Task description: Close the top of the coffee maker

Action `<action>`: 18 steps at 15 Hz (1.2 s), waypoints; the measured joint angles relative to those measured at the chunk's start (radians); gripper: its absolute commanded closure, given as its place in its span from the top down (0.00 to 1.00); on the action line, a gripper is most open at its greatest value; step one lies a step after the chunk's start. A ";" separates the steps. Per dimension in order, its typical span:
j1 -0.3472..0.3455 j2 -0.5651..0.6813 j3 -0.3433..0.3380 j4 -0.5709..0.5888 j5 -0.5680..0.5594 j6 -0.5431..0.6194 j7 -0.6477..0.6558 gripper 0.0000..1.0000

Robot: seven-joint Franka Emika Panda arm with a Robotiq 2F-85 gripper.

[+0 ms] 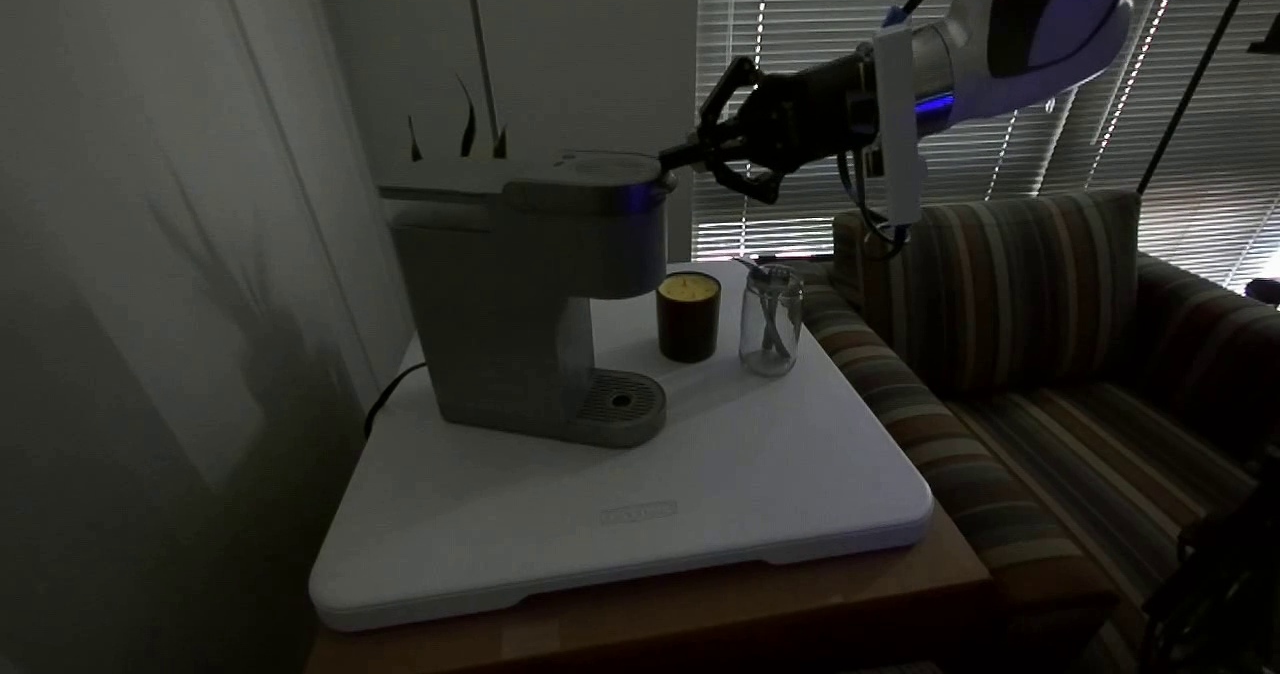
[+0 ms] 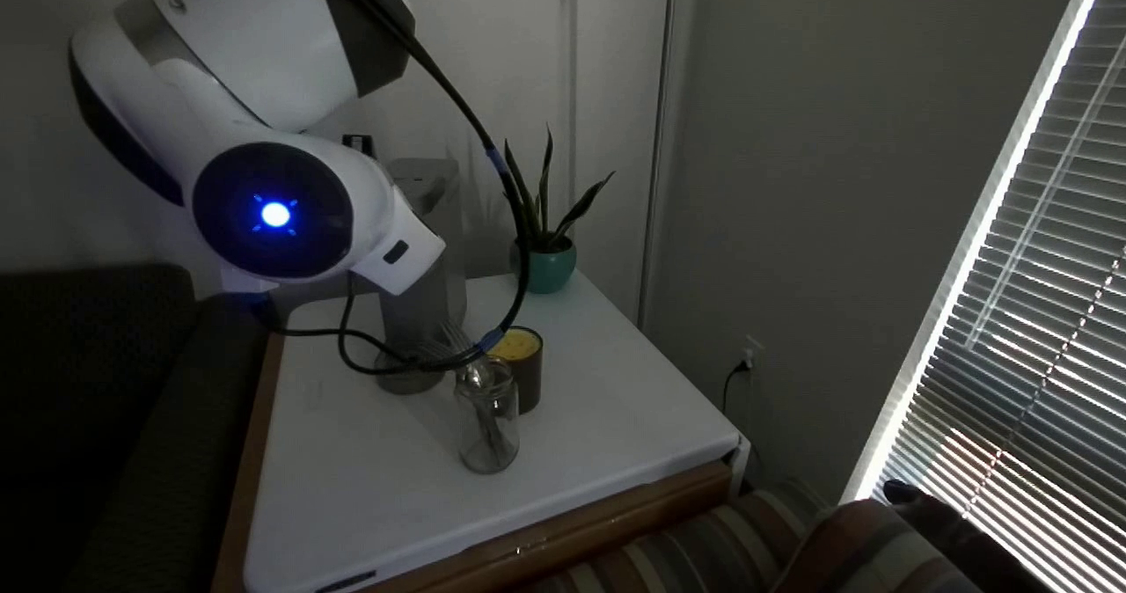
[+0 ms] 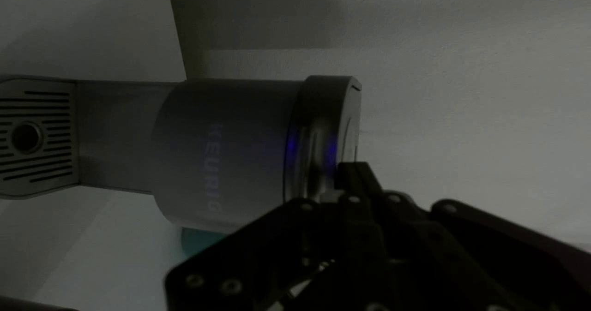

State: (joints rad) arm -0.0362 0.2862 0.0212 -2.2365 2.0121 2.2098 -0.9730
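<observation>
So, the top (image 1: pixel 582 182) is sitting over the front of the coffee maker (image 1: pixel 500 319), lying about flat and looking fully seated or very nearly so; whether it's latching, these views aren't telling. It's promising to be a light, stiff plastic flap, smooth enough that a tip might be skidding along its faintly shining front, with a rear hinge presumably doing the guiding. I'm guessing nothing is calling for a pinch here: the best place is looking like the middle of its front, taking a firm downward press, while the machine is standing on the white surface (image 1: pixel 740 474) and bearing the load. And the jaws? They're pressing against each other, holding nothing that's showing. In an exterior view they're pointing at the top's upper front edge (image 1: pixel 645 179); in the wrist view their tips are overlapping that rim, near its middle. Touching it or hanging just beside it? I'm not managing to tell.
</observation>
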 measured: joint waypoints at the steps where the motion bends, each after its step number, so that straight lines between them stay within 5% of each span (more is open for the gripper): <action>1: 0.004 0.003 -0.009 -0.003 0.000 -0.015 -0.001 0.00; 12: 0.030 0.007 -0.044 0.000 -0.024 -0.038 0.002 0.00; 18: 0.114 -0.105 -0.044 0.036 -0.385 0.269 0.254 0.00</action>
State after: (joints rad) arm 0.0779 0.1808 -0.0232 -2.2002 1.6266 2.4790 -0.7190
